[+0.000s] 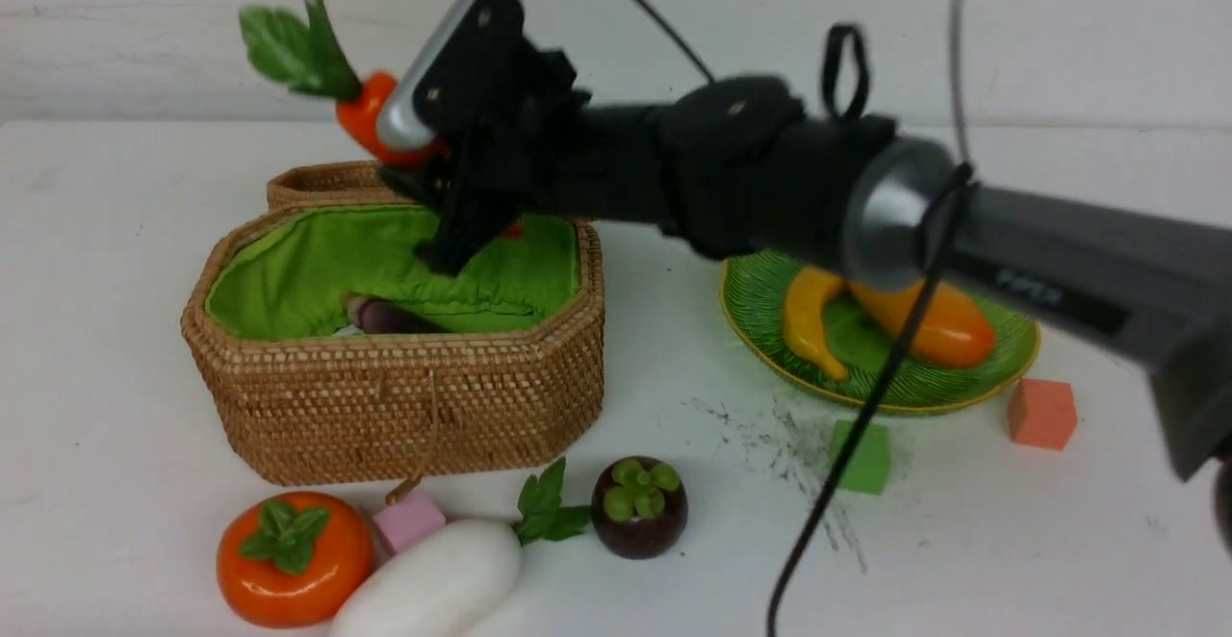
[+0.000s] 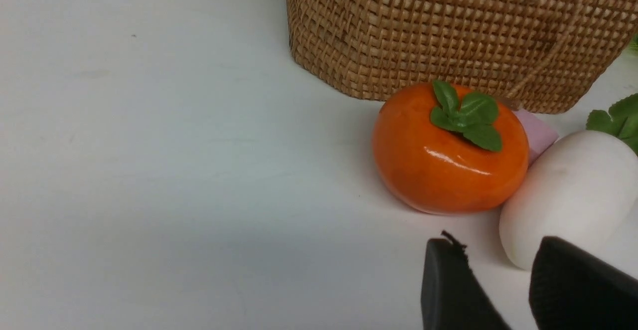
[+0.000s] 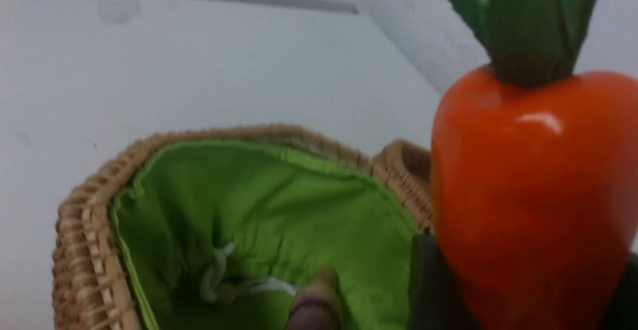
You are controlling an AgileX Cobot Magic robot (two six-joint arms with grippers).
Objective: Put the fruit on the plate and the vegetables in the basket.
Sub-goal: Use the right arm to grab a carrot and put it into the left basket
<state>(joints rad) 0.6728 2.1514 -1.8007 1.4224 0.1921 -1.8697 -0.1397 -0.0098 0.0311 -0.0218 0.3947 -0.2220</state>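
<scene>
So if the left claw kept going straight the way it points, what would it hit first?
Probably the persimmon, lying right ahead of the open left gripper; the white radish sits just beside that line, and depth is hard to judge.

basket (image 1: 404, 406) mouth: open, lining mostly bare; eggplant (image 1: 390, 317) on near side; right arm (image 1: 751, 170) with carrot (image 1: 366, 113) hangs over far rim.
basket front: persimmon (image 1: 294, 555), pink cube (image 1: 409, 519), radish (image 1: 433, 584) crowded together just beside the wall.
left table (image 1: 96, 329): bare, wide.
mangosteen (image 1: 638, 507): free right and front; radish leaves just left.
plate (image 1: 1006, 363): banana (image 1: 807, 324), mango (image 1: 948, 329) fill middle; arm crosses above.
cable (image 1: 804, 541): hangs before green cube (image 1: 871, 464).
</scene>
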